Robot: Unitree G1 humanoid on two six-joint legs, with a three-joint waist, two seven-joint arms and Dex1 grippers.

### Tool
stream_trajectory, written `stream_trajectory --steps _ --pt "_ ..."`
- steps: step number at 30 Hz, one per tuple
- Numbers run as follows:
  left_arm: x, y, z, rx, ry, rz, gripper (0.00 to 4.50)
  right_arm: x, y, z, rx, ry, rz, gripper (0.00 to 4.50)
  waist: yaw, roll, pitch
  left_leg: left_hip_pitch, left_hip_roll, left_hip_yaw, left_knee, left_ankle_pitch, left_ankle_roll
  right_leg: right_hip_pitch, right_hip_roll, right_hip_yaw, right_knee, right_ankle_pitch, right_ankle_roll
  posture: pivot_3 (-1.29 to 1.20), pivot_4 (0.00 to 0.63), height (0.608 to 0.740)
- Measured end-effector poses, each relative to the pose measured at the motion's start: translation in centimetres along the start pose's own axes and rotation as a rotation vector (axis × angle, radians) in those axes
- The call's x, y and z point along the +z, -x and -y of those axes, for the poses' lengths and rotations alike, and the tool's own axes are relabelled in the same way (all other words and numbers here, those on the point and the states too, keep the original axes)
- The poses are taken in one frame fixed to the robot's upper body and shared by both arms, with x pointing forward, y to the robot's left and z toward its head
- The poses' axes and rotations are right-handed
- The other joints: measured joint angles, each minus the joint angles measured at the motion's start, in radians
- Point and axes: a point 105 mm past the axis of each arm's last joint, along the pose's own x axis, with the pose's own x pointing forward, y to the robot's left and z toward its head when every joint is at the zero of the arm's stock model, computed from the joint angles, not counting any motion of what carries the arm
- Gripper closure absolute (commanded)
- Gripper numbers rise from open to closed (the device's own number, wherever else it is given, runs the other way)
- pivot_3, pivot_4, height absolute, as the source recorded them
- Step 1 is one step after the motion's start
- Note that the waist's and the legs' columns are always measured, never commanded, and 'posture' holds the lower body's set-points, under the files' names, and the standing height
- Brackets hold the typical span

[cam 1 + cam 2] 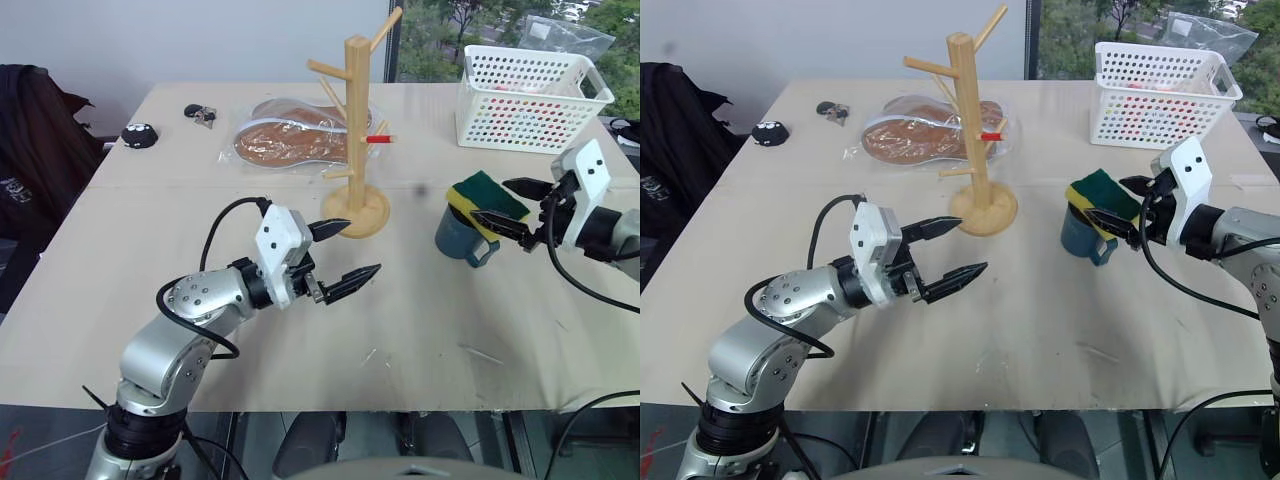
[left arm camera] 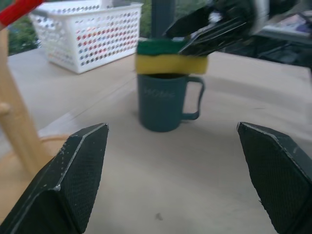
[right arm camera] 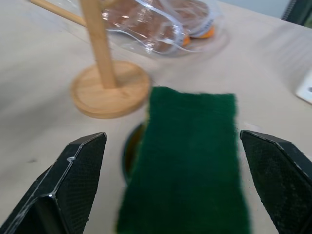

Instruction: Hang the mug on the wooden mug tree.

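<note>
Sitting right of centre on the table (image 1: pixel 300 330) is the dark teal mug (image 1: pixel 460 236), upright, handle toward the near edge, with a yellow-and-green sponge (image 1: pixel 487 203) lying across its rim, green side up. Just left of it stands the wooden mug tree (image 1: pixel 356 140), every peg bare but for something red on one. At the upper right, a white perforated basket (image 1: pixel 528 97) holds something reddish I cannot make out. Behind the tree lies a clear bag (image 1: pixel 296 132) of brown contents. The right gripper (image 1: pixel 510 210) hovers wide apart at the sponge; the left gripper (image 1: pixel 346 252) spreads wide, holding nothing, lower centre.
</note>
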Motion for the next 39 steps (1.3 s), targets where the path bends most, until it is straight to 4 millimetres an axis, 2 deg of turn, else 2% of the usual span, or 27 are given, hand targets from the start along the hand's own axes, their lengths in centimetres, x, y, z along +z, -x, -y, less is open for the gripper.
stream_trajectory --steps 4,12,18,21,26,28,29,35,37,39 --pt "0.6 -0.2 0.2 -0.028 0.005 0.018 0.11 0.2 -0.2 0.4 -0.025 0.019 -0.002 0.06 -0.001 0.0 0.0 0.0 0.0 0.0 0.0 0.0 0.0 0.0 0.001 0.0 0.0 0.0 0.0 0.0 0.15 0.74" --pt "1.0 -0.3 0.8 -0.058 0.003 0.026 0.11 -1.1 -1.1 0.1 -0.033 -0.071 -0.054 0.06 -0.002 0.0 0.0 0.0 0.0 0.0 0.0 0.0 0.0 0.0 0.001 0.001 0.0 0.0 0.0 0.0 0.15 0.74" --pt "1.2 -0.4 1.1 -0.061 0.003 0.03 0.11 -1.6 -1.1 0.7 -0.067 -0.077 -0.091 0.06 0.0 0.0 0.0 0.0 0.0 0.0 0.0 0.0 0.0 0.0 0.001 0.0 0.0 0.0 0.0 0.0 0.15 0.74" --pt "1.3 -0.7 1.2 -0.07 0.002 0.029 0.11 -1.6 -1.2 0.7 -0.065 -0.078 -0.094 0.93 -0.001 0.0 0.0 0.0 0.0 0.0 0.0 0.0 0.0 0.0 0.001 0.0 0.0 0.0 0.0 0.0 0.15 0.74" --pt "1.7 -0.9 1.2 -0.08 -0.009 0.037 0.11 -1.6 -1.2 0.6 -0.061 -0.081 -0.091 3.43 -0.001 0.0 0.0 0.0 0.0 0.0 0.0 0.0 0.0 0.0 0.001 0.0 0.0 0.0 0.0 0.0 0.15 0.74" --pt "1.8 -0.9 1.3 -0.086 -0.005 0.041 0.11 -1.6 -1.2 0.6 -0.06 -0.081 -0.09 4.26 -0.002 0.0 0.0 0.0 0.0 0.0 0.0 0.0 0.0 0.0 0.001 0.0 0.001 0.0 0.0 0.0 0.15 0.74" --pt "1.8 -1.0 1.3 -0.087 -0.004 0.042 0.11 -1.6 -1.2 0.6 -0.06 -0.081 -0.09 4.42 -0.002 0.0 0.0 0.0 0.0 0.0 0.0 0.0 0.0 0.0 0.001 0.0 0.001 0.0 0.0 0.0 0.15 0.74" --pt "3.1 -1.7 1.6 -0.133 -0.023 0.084 0.11 -0.7 -0.3 1.0 -0.097 -0.078 -0.059 4.42 0.002 0.0 0.0 0.0 -0.001 -0.001 0.001 0.0 0.0 0.0 0.001 -0.001 0.001 0.0 0.0 0.0 0.15 0.74" --pt "3.4 -2.1 1.8 -0.178 -0.032 0.089 0.11 -0.2 1.3 1.7 -0.157 -0.071 -0.046 4.42 0.006 0.0 0.0 -0.001 -0.001 -0.002 0.001 0.0 0.0 0.0 0.001 -0.002 0.0 0.0 0.0 0.0 0.15 0.74" --pt "3.3 -2.5 2.0 -0.218 -0.023 0.084 0.11 -0.9 3.0 2.6 -0.223 -0.091 -0.058 4.42 0.008 0.0 0.0 -0.001 -0.001 -0.002 0.001 0.0 0.0 0.0 0.001 -0.002 0.0 0.0 0.0 0.0 0.15 0.74"
